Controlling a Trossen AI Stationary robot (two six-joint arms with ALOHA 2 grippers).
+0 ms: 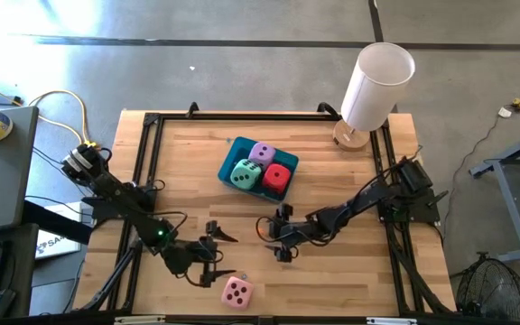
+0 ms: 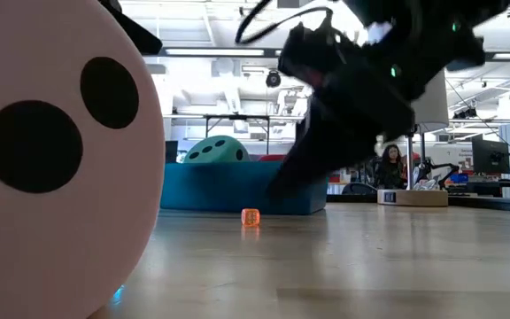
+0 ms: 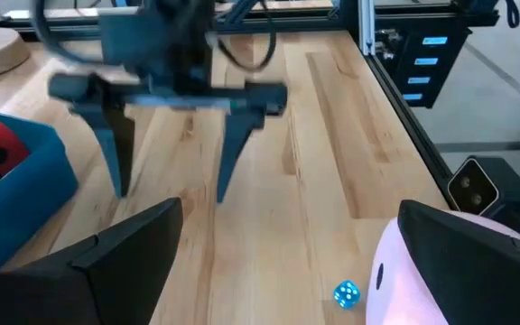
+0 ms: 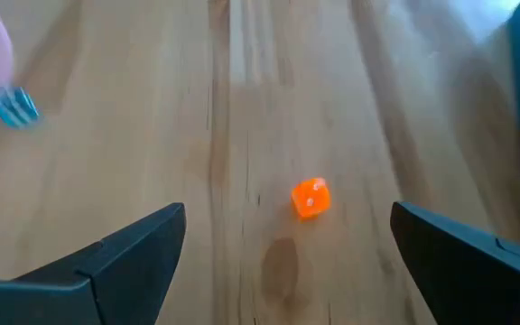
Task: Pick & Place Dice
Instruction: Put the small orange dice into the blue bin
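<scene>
Three dice, lilac (image 1: 262,153), mint green (image 1: 244,173) and red (image 1: 278,178), sit in the teal tray (image 1: 234,152) around mid-counter (image 1: 350,271). The pink die (image 1: 236,292) lies by the near edge, just beside the left tool (image 1: 211,255), which is released, empty. Right tool (image 1: 281,233) is spread wide too, over a tiny orange die (image 4: 311,198); a tiny blue die (image 3: 347,293) lies beside the pink one.

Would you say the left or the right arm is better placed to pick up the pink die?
Left, probably: the open left tool sits just beside the pink die; the right tool is farther off.
</scene>
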